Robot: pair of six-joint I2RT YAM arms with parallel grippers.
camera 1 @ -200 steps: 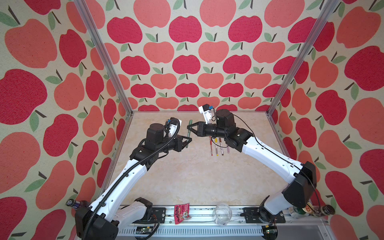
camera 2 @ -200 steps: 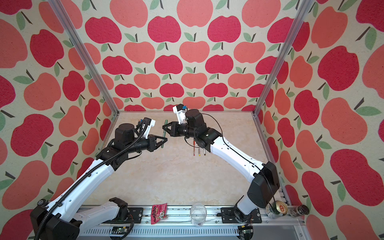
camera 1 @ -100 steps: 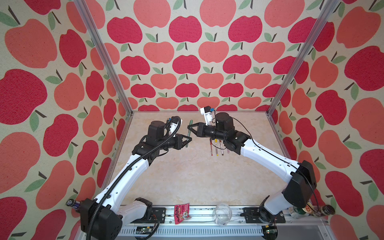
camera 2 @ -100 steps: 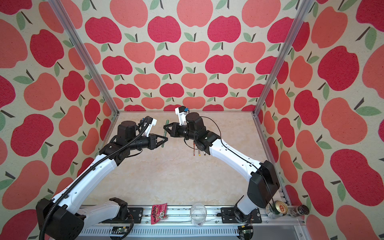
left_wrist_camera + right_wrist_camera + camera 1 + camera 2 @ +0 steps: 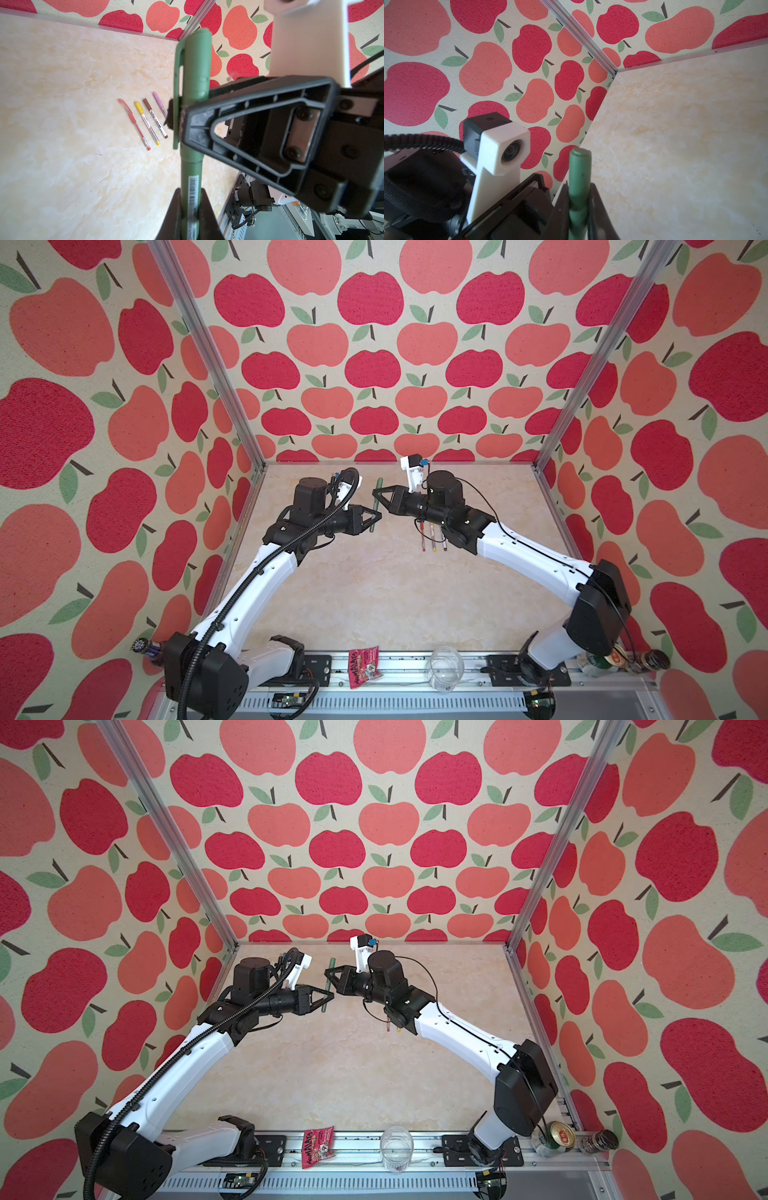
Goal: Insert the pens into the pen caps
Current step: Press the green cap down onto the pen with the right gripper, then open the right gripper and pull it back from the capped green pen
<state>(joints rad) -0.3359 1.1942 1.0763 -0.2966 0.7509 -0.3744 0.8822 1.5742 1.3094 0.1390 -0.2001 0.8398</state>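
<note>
Left gripper (image 5: 377, 516) clamped on barrel of dark green pen (image 5: 191, 166), held aloft. Green cap (image 5: 194, 68) sits on its upper end, pinched by right gripper (image 5: 375, 491); looks nearly seated. Light, stiff, slick plastic: grip mid-barrel, press along axis. Four capped pens (image 5: 147, 123) lie on table (image 5: 374, 593).
</note>
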